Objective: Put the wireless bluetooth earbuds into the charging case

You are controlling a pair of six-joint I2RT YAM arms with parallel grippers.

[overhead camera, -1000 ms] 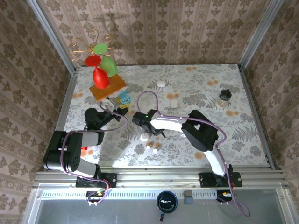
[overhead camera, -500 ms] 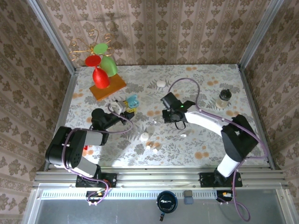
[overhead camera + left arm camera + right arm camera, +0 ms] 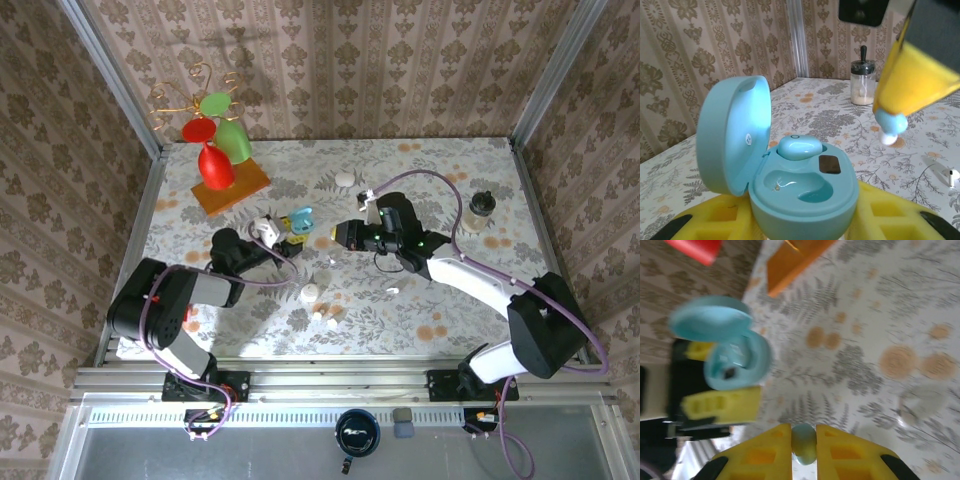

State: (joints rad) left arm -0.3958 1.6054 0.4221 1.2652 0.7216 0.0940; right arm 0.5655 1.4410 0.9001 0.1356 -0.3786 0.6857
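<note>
Right wrist: my right gripper (image 3: pixel 804 436) pinches one teal earbud (image 3: pixel 804 446); my left gripper (image 3: pixel 712 376) clamps the teal charging case (image 3: pixel 740 360), lid open.

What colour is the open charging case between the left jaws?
Pale teal-blue; the charging case shows best in the left wrist view.

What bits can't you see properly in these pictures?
Left wrist: bottom of the blue case, hidden inside the left gripper.
Right wrist: inside of the case and the earbud pinched by the right gripper, blurred.
Top view: white bits on the table, too small to name.
</note>
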